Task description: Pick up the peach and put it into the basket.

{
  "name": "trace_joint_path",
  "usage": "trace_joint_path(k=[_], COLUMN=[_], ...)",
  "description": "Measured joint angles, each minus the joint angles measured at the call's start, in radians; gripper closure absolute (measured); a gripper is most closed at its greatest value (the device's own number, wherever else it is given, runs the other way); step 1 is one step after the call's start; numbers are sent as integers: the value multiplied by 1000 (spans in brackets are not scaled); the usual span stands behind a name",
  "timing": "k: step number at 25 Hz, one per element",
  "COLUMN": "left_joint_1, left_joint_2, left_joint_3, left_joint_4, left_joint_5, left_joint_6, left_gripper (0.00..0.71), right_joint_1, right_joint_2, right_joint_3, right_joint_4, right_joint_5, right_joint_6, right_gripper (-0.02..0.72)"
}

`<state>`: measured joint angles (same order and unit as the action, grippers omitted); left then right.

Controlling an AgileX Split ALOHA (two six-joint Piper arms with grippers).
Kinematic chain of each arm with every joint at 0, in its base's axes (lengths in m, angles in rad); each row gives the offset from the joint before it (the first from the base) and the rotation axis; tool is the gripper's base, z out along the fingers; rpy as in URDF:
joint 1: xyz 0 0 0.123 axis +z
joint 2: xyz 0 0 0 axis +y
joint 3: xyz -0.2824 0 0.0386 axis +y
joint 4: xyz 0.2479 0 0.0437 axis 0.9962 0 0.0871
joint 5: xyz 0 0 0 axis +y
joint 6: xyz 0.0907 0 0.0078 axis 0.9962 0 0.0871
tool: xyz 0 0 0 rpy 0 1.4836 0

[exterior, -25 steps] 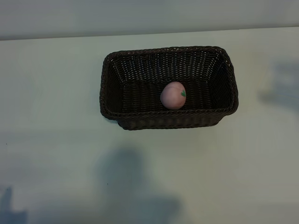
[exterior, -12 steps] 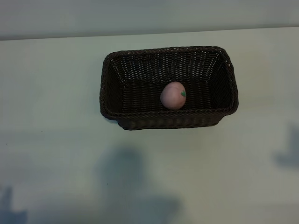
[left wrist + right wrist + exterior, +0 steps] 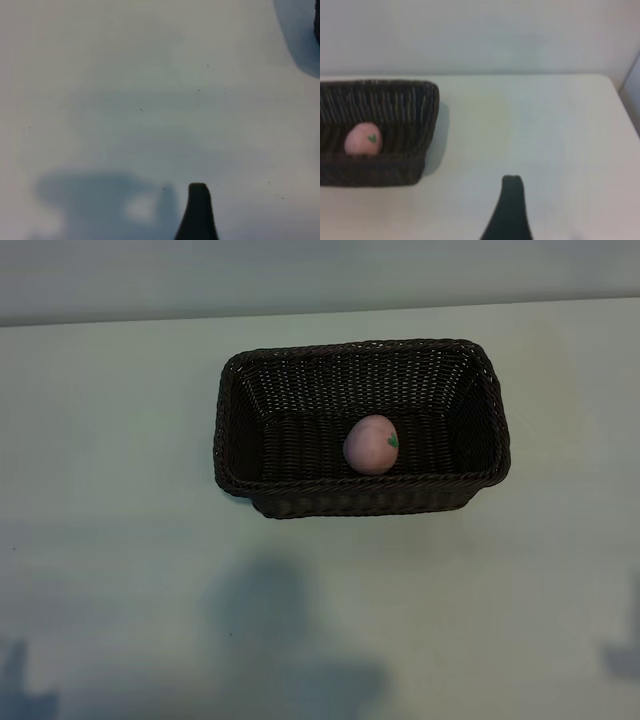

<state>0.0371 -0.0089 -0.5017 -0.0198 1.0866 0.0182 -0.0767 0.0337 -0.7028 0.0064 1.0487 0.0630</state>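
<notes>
Resting in basket (image 3: 480,390), peach (image 3: 371,444), fingers (image 3: 509,210) apart

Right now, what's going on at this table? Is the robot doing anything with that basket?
Nothing is being handled. The peach lies inside the dark woven basket on the pale table, so the job looks done. In the overhead view neither arm shows. Each wrist camera shows one dark fingertip: the right gripper's, off to the basket's side with nothing held, and the left gripper's over bare table, also empty.
</notes>
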Motion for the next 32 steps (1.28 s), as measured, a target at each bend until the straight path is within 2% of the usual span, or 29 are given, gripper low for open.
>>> trace_joint_path(k=[7, 16, 26, 32], left_joint_1=[0, 0, 0, 0], left_joint_2=[0, 0, 0, 0], left_joint_3=[0, 0, 0, 0], left_joint_4=[0, 0, 0, 0], left_joint_5=[0, 0, 0, 0], left_joint_6=[0, 1, 3, 3], left_gripper=[118, 118, 118, 118], right_joint_1=[4, 8, 8, 8], right_joint_2=[-41, -41, -41, -41], right_joint_3=[106, 160, 214, 214], right_joint_4=[1, -1, 4, -23], right_joint_5=[12, 12, 15, 15], right_joint_6=[-1, -51, -38, -20], right_gripper=[109, 148, 152, 152])
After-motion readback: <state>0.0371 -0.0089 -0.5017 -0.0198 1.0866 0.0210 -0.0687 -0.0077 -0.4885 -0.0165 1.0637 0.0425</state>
